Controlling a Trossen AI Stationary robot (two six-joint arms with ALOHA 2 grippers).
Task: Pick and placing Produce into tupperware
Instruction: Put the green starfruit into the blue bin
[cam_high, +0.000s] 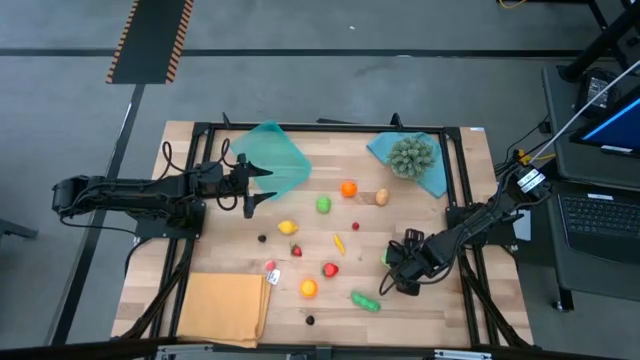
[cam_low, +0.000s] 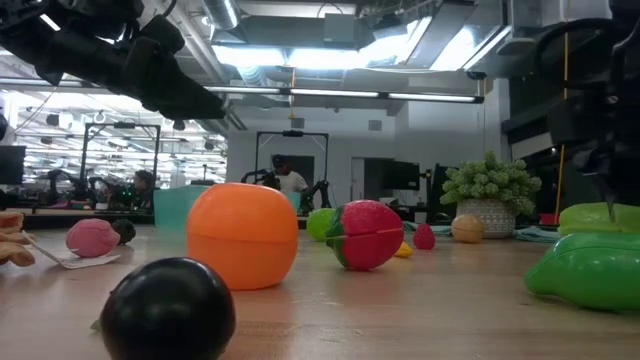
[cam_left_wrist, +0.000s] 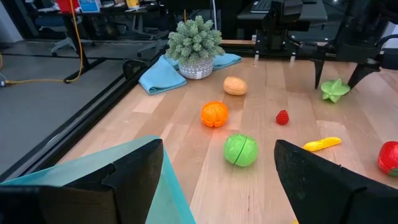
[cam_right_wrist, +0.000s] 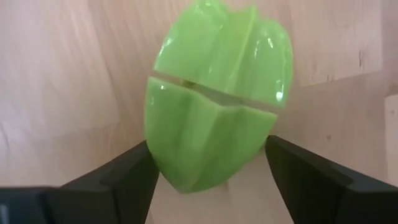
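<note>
Right wrist view: the right gripper (cam_right_wrist: 208, 177) is straddling a glossy ridged light-green toy fruit (cam_right_wrist: 208, 99) on the wooden table (cam_right_wrist: 56, 74), fingers spread, not pinching. High view: this gripper is sitting lower right of centre; the left gripper (cam_high: 250, 187), fingers also spread, is hovering by the translucent teal rectangular plastic tray (cam_high: 272, 155), upper left of centre. Small toy produce is lying scattered mid-frame.
</note>
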